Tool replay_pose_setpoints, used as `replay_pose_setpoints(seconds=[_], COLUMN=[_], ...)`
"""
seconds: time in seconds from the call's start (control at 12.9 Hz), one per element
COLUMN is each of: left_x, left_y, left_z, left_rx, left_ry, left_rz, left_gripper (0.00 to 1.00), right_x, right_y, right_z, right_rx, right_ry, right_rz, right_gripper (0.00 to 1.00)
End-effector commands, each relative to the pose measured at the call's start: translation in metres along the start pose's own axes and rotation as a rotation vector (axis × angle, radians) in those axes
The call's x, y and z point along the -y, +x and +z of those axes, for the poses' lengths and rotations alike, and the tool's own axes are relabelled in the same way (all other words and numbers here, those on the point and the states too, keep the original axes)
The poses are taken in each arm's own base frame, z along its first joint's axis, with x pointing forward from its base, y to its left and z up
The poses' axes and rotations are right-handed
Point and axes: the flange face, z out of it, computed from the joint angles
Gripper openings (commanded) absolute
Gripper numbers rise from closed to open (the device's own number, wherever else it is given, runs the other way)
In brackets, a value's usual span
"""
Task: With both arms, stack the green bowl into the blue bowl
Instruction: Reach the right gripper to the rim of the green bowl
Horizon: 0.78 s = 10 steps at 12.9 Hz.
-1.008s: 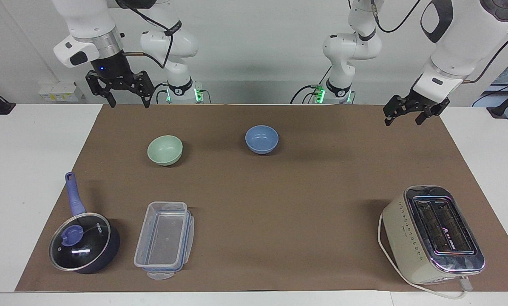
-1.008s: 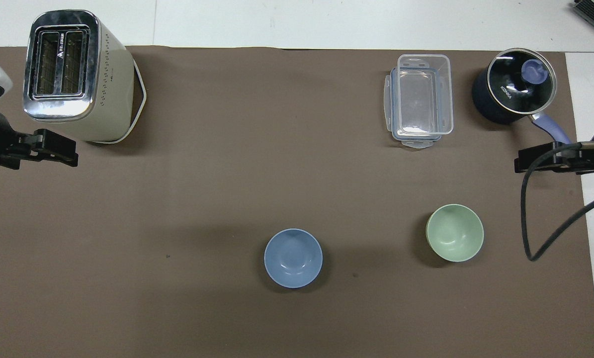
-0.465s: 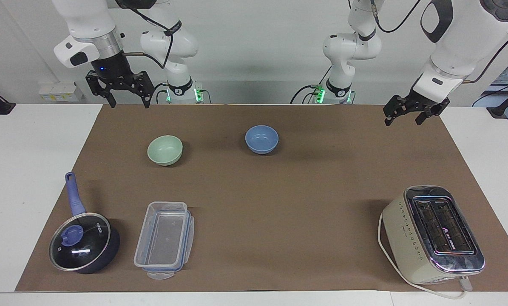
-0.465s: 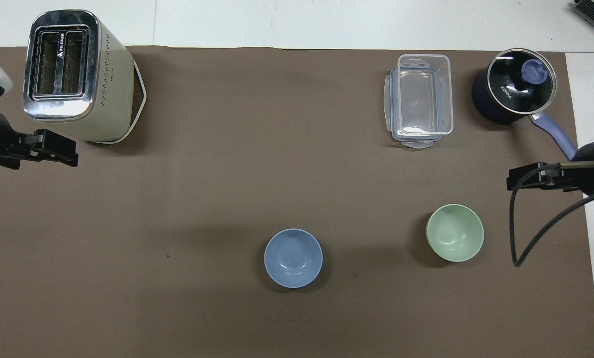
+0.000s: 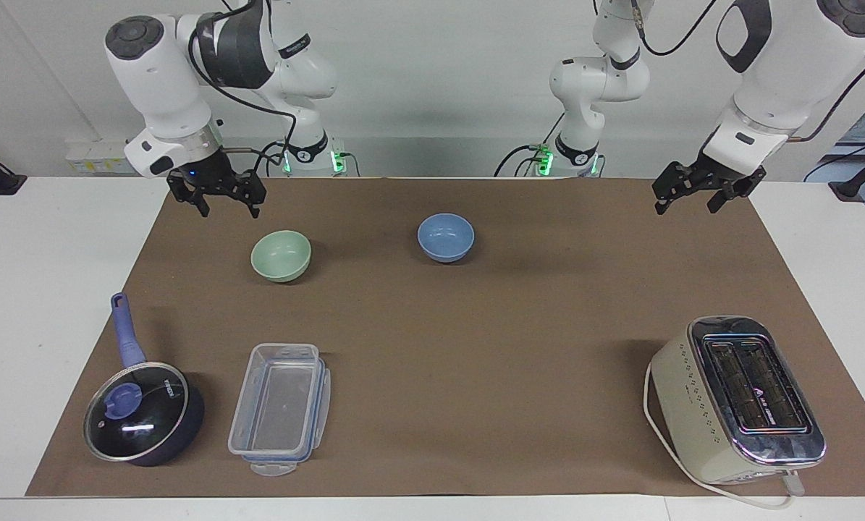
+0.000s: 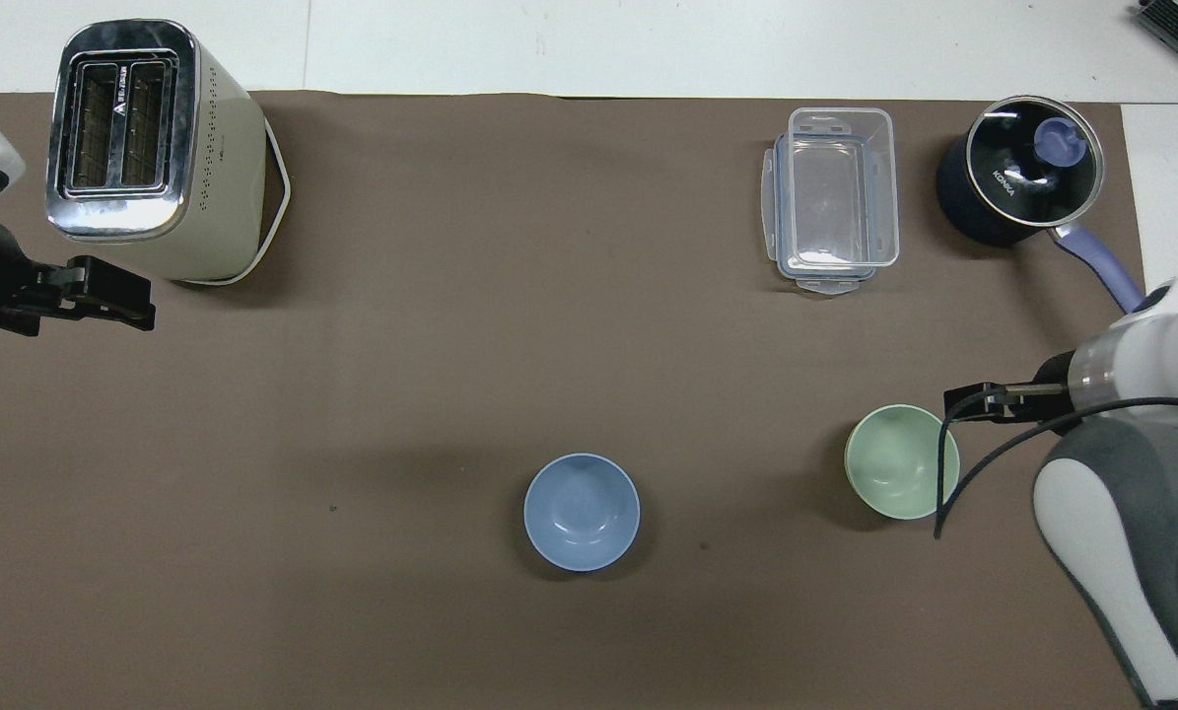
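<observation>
Right tool (image 5: 226, 210), fingers spread, hangs over the brown mat just beside the green bowl (image 5: 281, 255), clear of it. The blue bowl (image 5: 445, 237) sits beside the green bowl toward the left arm's end of the worktop (image 5: 41, 289). Left tool (image 5: 688, 201) waits in the air, well apart from the green bowl, fingers spread.

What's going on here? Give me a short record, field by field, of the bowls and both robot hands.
green bowl: upright on the brown mat, empty
blue bowl: upright beside it, toward the left arm's end, empty
stacked: not yet
right gripper: open, in the air close by the green bowl, not touching
left gripper: open, waiting over the mat's edge
</observation>
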Motion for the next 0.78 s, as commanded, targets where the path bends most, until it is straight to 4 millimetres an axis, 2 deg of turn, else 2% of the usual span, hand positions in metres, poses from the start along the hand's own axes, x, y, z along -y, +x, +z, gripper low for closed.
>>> replay_pose_setpoints(seconds=[0.0,0.31,0.39,0.47,0.54,0.7], left_x=[0.003,0.003,0.003,0.003,0.003,0.003], left_y=[0.001,0.001,0.001,0.001,0.001,0.001], left_z=[-0.004,-0.004,-0.004,-0.004,-0.004,-0.004], left_rx=[0.008,0.008,0.008,0.008,0.008,0.008], left_ry=[0.007,0.007,0.007,0.007,0.007,0.007], left_rz=[0.001,0.001,0.001,0.001,0.001,0.001], left_gripper=[1.00,1.00,1.00,1.00,1.00,1.00], right_x=[-0.017,-0.028,-0.029,-0.030,-0.030,-0.028], right_y=[-0.026,-0.034,-0.034,-0.034,-0.033,-0.033], right_z=[0.059,0.107,0.114,0.118,0.120,0.126], right_rx=[0.004,-0.003,-0.007,0.000,0.003,0.015], right_ry=[0.002,0.008,0.010,0.012,0.012,0.014], right_rz=[0.003,-0.001,0.000,0.001,0.001,0.010], right_gripper=[1.00,1.00,1.00,0.97,0.88,0.78])
